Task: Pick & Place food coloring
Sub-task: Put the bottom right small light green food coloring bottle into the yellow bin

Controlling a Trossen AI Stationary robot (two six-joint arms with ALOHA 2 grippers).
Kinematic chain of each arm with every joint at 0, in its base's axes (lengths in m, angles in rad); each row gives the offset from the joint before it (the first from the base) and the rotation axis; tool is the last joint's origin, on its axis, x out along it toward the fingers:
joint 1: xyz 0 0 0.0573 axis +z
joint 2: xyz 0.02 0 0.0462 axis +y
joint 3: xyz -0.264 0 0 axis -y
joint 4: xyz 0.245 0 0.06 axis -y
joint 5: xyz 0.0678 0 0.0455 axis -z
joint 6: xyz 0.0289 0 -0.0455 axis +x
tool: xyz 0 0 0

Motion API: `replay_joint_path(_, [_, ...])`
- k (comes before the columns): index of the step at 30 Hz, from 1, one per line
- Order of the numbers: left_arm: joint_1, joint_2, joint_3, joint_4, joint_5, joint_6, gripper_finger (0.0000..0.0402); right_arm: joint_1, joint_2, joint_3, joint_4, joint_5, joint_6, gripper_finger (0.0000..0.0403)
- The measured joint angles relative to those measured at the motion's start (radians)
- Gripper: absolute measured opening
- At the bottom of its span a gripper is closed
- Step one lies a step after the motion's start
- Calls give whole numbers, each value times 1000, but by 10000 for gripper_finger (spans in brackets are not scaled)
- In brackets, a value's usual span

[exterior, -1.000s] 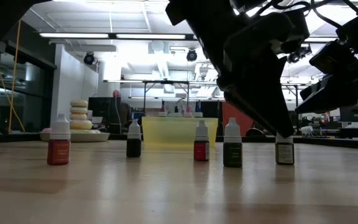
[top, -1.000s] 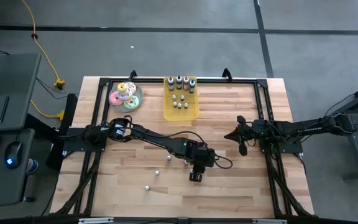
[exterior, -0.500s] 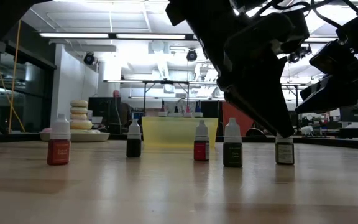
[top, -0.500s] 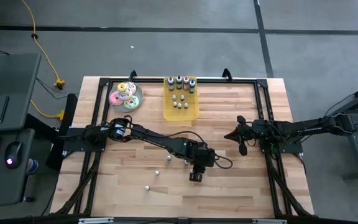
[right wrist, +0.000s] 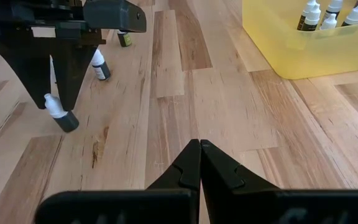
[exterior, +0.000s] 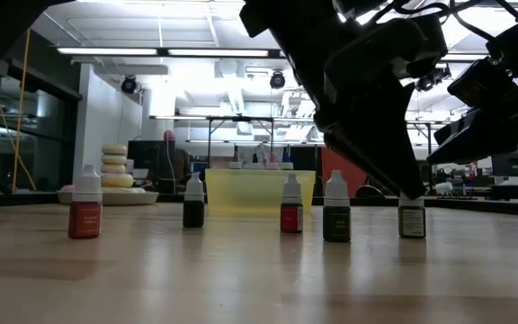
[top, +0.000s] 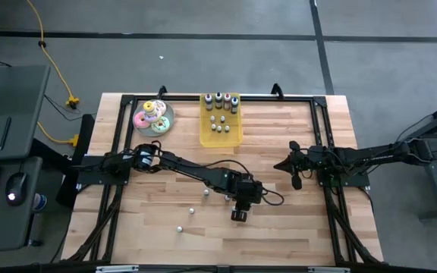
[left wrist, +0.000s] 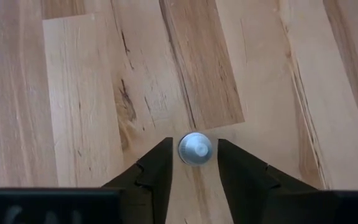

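Several bottles already in yellow tray (top: 221, 130) at 12 o'clock; five left on table. L gripper (left wrist: 194, 163) straddles one bottle (left wrist: 195, 149), fingers not yet clamped; R gripper (right wrist: 199, 163) clenched, empty, at 3 o'clock

Five food coloring bottles stand upright on bare wood, well apart, in loose row across low view: red-bodied bottle (exterior: 85, 214) far left, dark bottle (exterior: 193, 212), red bottle (exterior: 291, 214), dark green bottle (exterior: 336, 218), dark labelled bottle (exterior: 412, 219) far right. All white-capped. Far-right bottle's white cap (left wrist: 194, 149) sits between two dark fingers, seen from straight above. More bottles (top: 220, 111) stand upright, clustered inside yellow tray (top: 221, 137) at table's far edge.
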Motion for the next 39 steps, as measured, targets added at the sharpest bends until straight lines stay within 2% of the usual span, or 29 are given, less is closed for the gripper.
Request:
replay_joint_path(10, [6, 0, 0, 5, 22, -26, 40, 0, 0, 0, 0, 0, 0, 0])
replay_joint_path(20, [6, 0, 11, -12, 13, -29, 37, 0, 0, 0, 0, 0, 0, 0])
replay_joint_path(27, [14, 2, 131, -132, -15, -88, 36, 0, 0, 0, 0, 0, 0, 0])
replay_joint_path(36, [33, 2, 375, -435, -81, -306, 35, 0, 0, 0, 0, 0, 0, 0])
replay_joint_path(39, [40, -4, 418, -508, -94, -399, 35, 0, 0, 0, 0, 0, 0, 0])
